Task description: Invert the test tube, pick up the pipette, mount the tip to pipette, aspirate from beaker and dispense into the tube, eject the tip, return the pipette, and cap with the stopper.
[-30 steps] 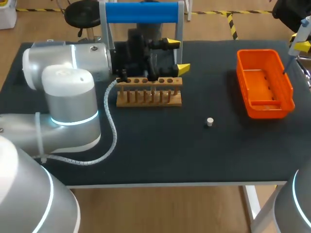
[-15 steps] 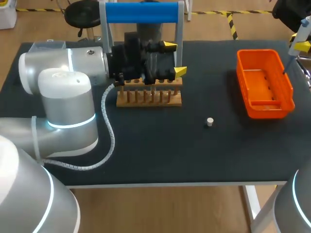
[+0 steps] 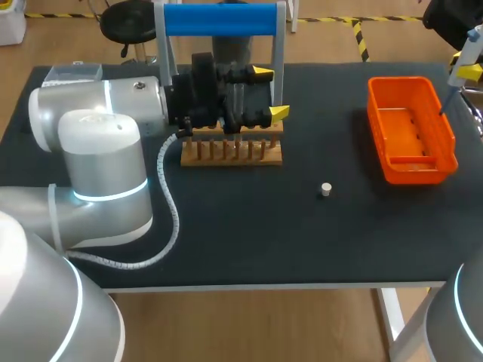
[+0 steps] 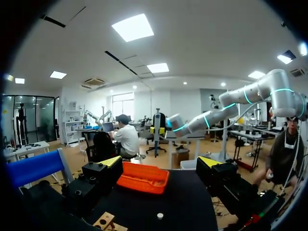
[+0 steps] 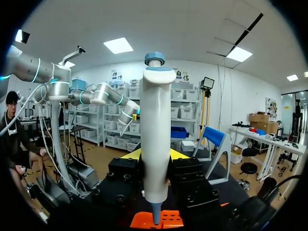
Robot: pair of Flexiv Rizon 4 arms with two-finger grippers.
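White pipette (image 5: 156, 130), clamped in the right gripper (image 5: 155, 155), shows whole only from that wrist; left gripper (image 4: 161, 162) gapes.

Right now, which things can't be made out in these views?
- Test tube: in the head view, the left gripper hangs over the rack and hides part of its top. The left wrist view cuts the rack off at the edge.
- Beaker: found in no view. The left gripper blocks the table behind the rack.
- Right gripper: the head view's edge cuts most of it off, and the pipette shows only partly there.
- Stopper: too small for detail.
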